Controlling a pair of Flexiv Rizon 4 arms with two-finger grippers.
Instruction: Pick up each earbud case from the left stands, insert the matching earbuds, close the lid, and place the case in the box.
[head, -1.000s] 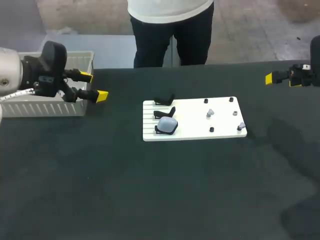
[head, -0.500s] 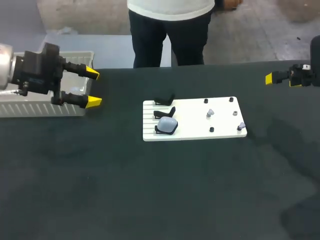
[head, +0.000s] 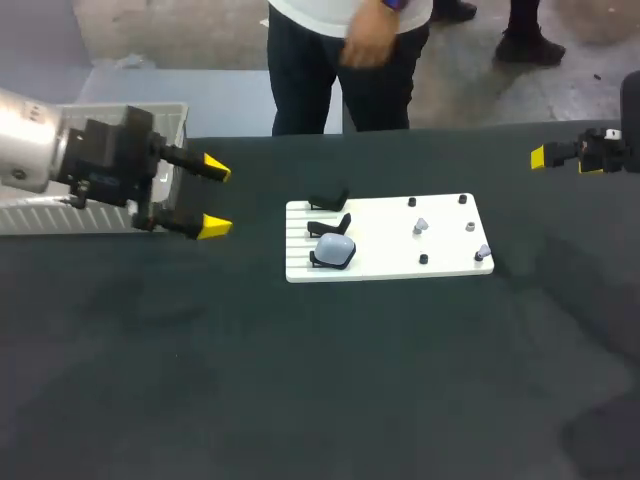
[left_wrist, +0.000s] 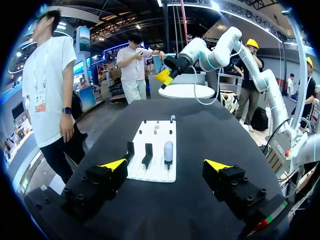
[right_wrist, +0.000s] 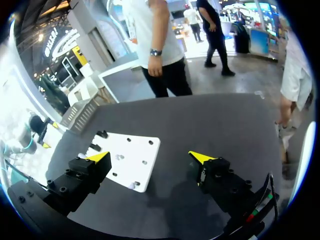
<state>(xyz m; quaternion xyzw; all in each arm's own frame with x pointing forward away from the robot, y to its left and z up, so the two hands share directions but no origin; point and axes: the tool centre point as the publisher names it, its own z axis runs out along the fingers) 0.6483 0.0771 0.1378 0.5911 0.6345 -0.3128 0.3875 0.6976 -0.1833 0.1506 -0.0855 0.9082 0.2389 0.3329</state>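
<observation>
The pale earbud case (head: 335, 248) sits on the frontmost of the black stands (head: 330, 224) at the left end of the white board (head: 390, 265). Small earbuds (head: 421, 227) rest on the board's right half. The box (head: 60, 215) stands at the tabletop's (head: 320, 380) left edge, largely hidden behind the left arm (head: 30, 155), so its contents cannot be seen.

The left end effector (head: 214, 197) is spread wide and empty between box and board. Over the past second it has moved away from the box toward the board. The right end effector (right_wrist: 150, 157), also wide and empty, has stayed at the far right, and the case has not moved.
</observation>
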